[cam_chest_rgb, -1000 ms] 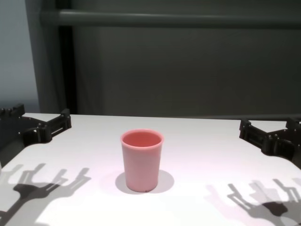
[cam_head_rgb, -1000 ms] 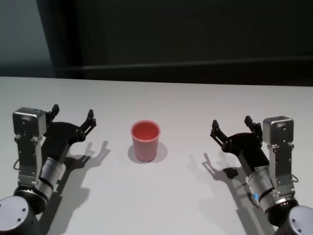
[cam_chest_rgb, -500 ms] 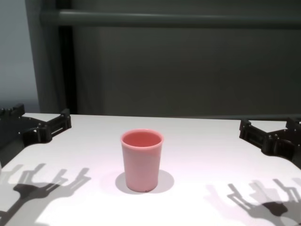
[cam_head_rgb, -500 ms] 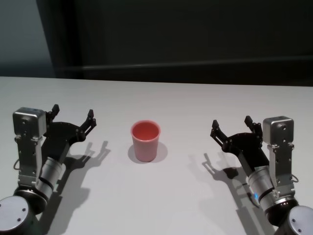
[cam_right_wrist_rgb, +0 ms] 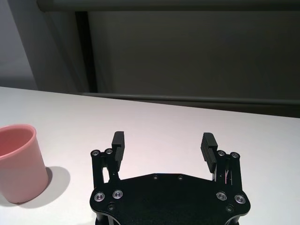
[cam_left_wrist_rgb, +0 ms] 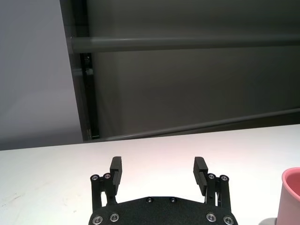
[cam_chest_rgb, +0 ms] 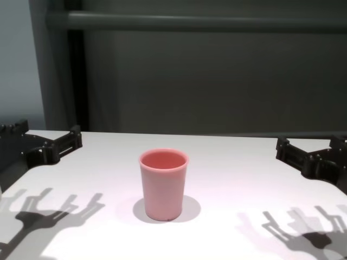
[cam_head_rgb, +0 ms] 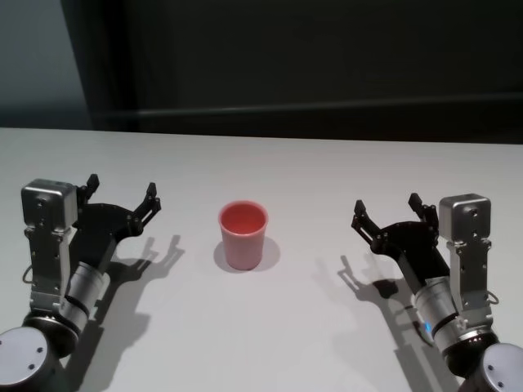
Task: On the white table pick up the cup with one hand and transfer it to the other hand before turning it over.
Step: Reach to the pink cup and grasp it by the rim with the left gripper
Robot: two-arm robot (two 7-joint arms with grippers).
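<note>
The pink cup (cam_head_rgb: 243,234) stands upright, mouth up, in the middle of the white table (cam_head_rgb: 270,171). It also shows in the chest view (cam_chest_rgb: 163,184), at the edge of the left wrist view (cam_left_wrist_rgb: 290,197) and in the right wrist view (cam_right_wrist_rgb: 18,161). My left gripper (cam_head_rgb: 121,191) is open and empty, above the table to the cup's left, apart from it. My right gripper (cam_head_rgb: 386,207) is open and empty, above the table to the cup's right, apart from it. Both also show in their wrist views, left gripper (cam_left_wrist_rgb: 158,168) and right gripper (cam_right_wrist_rgb: 162,143).
A dark wall with a horizontal bar (cam_chest_rgb: 195,21) runs behind the table's far edge. The grippers cast shadows (cam_chest_rgb: 49,211) on the tabletop near the front.
</note>
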